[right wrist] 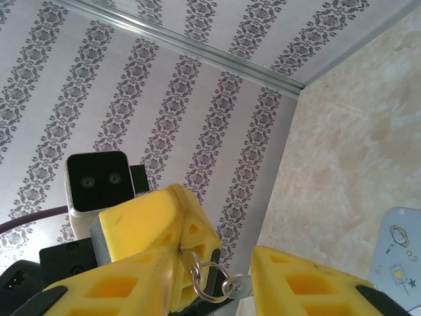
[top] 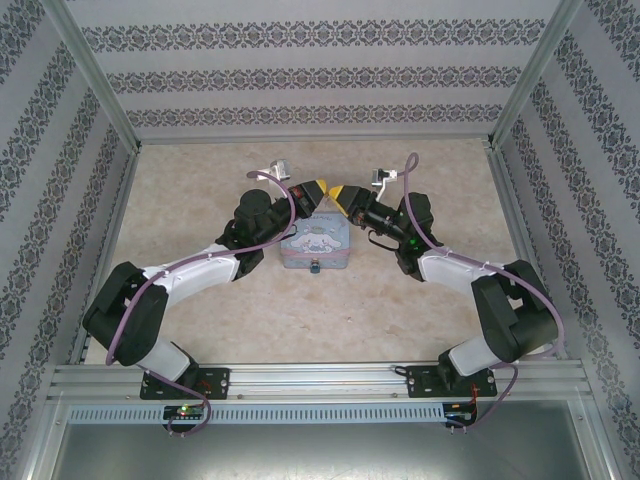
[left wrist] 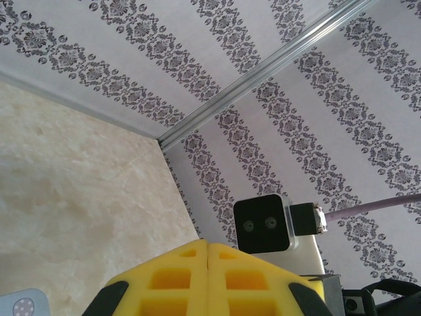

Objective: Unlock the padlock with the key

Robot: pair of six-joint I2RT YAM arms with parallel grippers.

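Above the light-blue tin (top: 315, 243), my two grippers meet tip to tip. My left gripper (top: 313, 188) (left wrist: 208, 245) is shut. In the right wrist view its yellow tips (right wrist: 179, 245) pinch a thin metal bit of the key ring (right wrist: 205, 284), which dangles below. The small silver key (right wrist: 241, 284) hangs from the ring, its head against my right gripper's far finger (right wrist: 309, 283). My right gripper (top: 346, 193) (right wrist: 214, 260) is open around the ring and the left tips. The padlock (top: 314, 267) is a tiny dark speck at the tin's front edge.
The tin's corner (left wrist: 23, 306) (right wrist: 398, 253) lies below both wrists. Patterned walls with metal posts enclose the beige table (top: 200, 190) on three sides. Each wrist camera (left wrist: 263, 224) (right wrist: 99, 181) faces the other at close range.
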